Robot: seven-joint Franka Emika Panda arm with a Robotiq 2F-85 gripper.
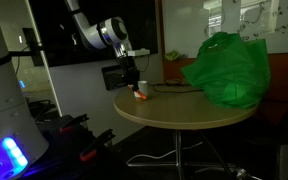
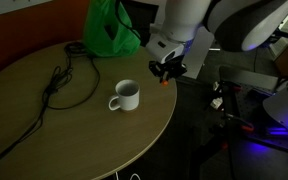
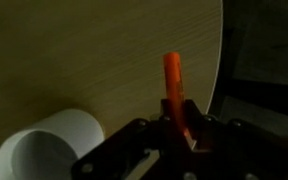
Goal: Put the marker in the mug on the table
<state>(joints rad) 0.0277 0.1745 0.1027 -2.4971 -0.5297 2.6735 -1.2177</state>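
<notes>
- Wrist view is showing the marker (image 3: pixel 173 80) sticking out from between the fingers, its orange body hanging over the tan top close to the table's rim.
- The gripper (image 3: pixel 181 124) is clamping narrowly on the marker's lower part, hovering above the table (image 2: pixel 44 130) near its edge.
- The mug (image 2: pixel 127 96) is standing upright on the table near the gripper, a little inward from that edge, its handle pointing away from the gripper.
- A green bag (image 2: pixel 109 30) is sitting at the far edge, and a black cable (image 2: pixel 62 85) is lying across the top, both apart from the mug.
</notes>
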